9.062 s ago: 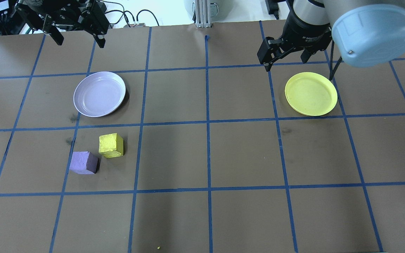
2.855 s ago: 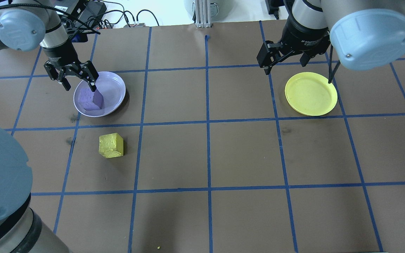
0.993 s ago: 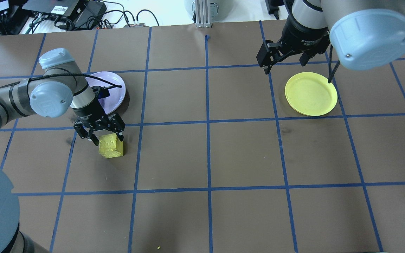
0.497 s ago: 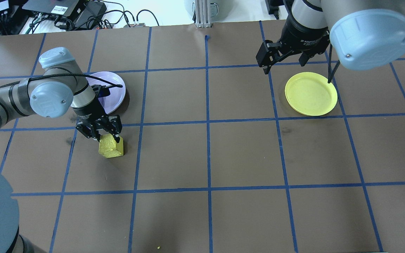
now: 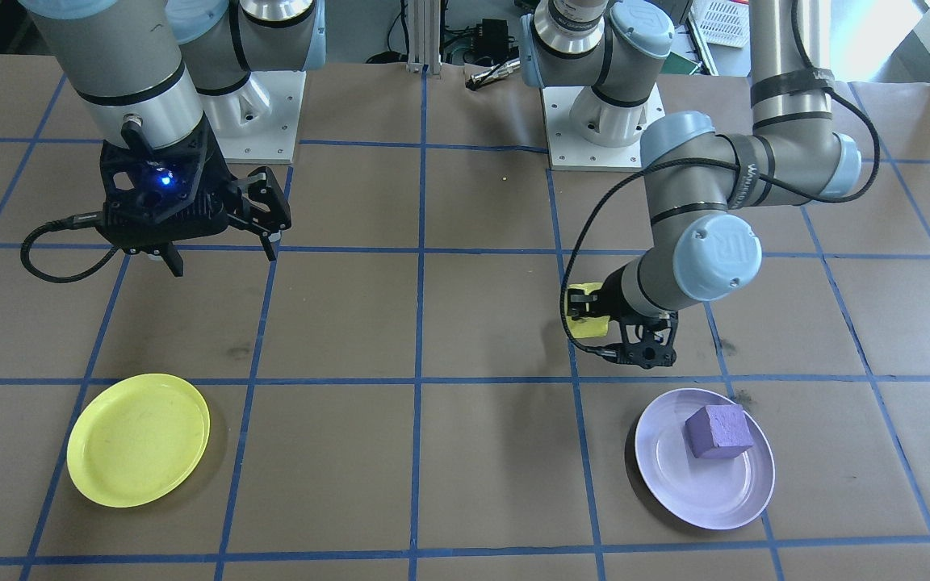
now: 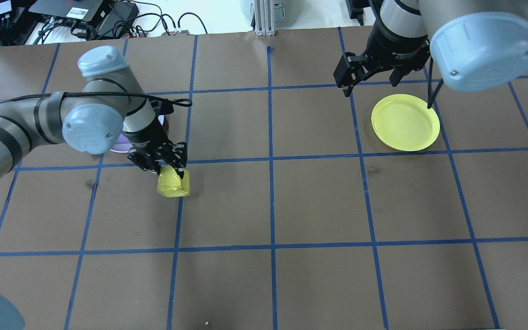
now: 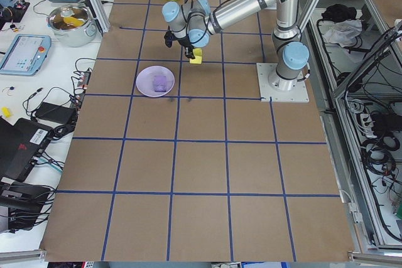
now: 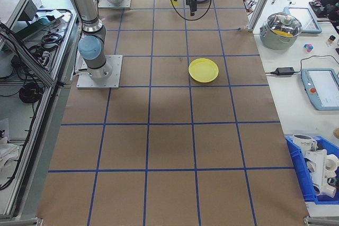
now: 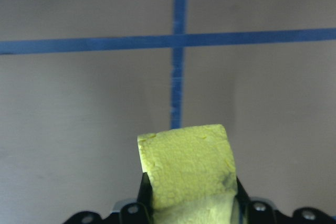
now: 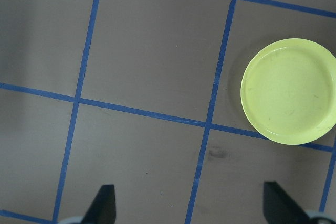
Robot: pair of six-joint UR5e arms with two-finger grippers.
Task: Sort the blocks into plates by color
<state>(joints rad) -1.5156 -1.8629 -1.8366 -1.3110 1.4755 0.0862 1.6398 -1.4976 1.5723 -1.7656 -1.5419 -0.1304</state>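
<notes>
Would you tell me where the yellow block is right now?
The yellow block is held in the left pincer, on the overhead view's left, just beside the lavender plate.

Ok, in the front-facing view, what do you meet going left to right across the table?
Yellow plate → right claw, open above the table → yellow block held in the left claw → purple block lying in the lavender plate.

Overhead and front-facing cameras look down from opposite sides, side cameras view lengthwise, wrist cameras look down closely; all share the gridded table [image 6: 319, 201].
</notes>
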